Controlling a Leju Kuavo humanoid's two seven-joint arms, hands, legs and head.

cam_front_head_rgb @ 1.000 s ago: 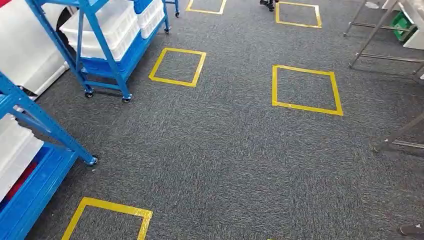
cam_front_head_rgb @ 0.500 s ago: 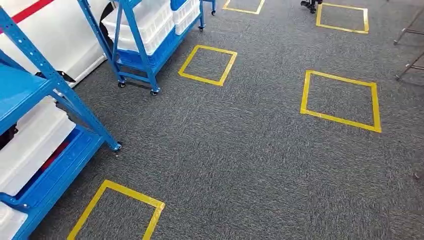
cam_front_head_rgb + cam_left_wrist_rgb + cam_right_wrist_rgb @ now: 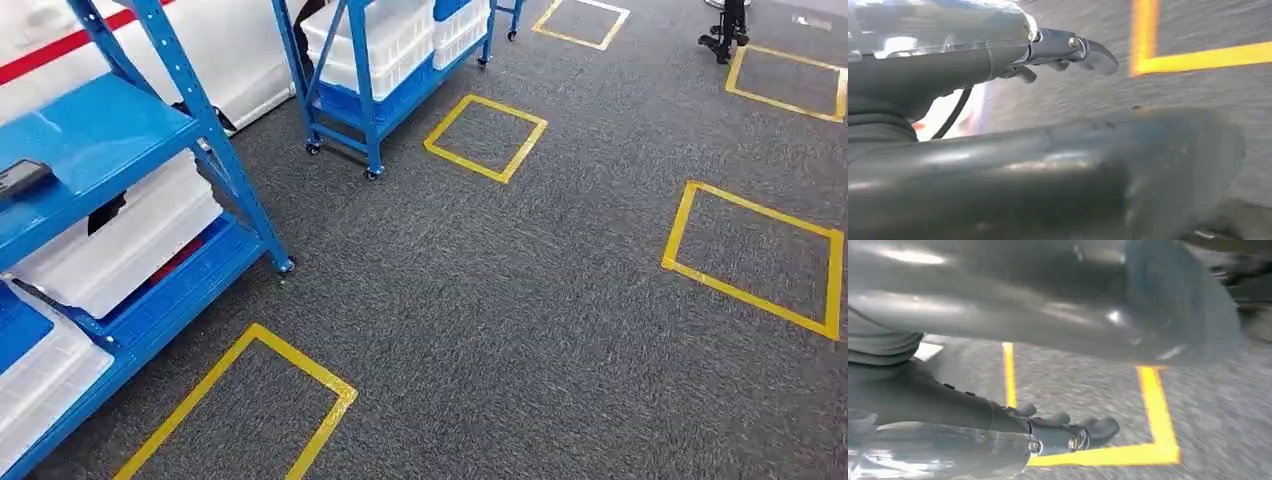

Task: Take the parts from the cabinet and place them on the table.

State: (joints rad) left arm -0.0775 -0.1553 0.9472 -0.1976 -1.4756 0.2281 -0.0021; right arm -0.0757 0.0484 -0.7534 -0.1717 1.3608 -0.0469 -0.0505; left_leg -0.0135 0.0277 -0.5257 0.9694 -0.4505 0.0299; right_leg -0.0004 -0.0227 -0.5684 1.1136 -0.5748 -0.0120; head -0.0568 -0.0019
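Walking up to the cabinet is the step in hand, judging by both arms hanging at the robot's sides with nothing carried. The left robot hand (image 3: 1068, 52) holds nothing, its dark fingers loosely curved over the carpet; the right robot hand (image 3: 1068, 432) likewise holds nothing, fingers slightly spread above a yellow tape line. To do this well, the robot should square up to the near blue cabinet (image 3: 110, 130) so its shelf comes within both arms' reach, and stop short of the wheeled post.

Counting from near to far: one white bin (image 3: 45, 375) on the near cabinet's lowest level, one larger white bin (image 3: 120, 245) beyond it on the same level, and one dark flat object (image 3: 20, 178) on the blue shelf top, possibly a part, though I cannot tell. Four yellow tape squares mark the floor, a fifth cut by the top edge. Farther off stands a second blue rack (image 3: 385, 55) stacked with white bins.
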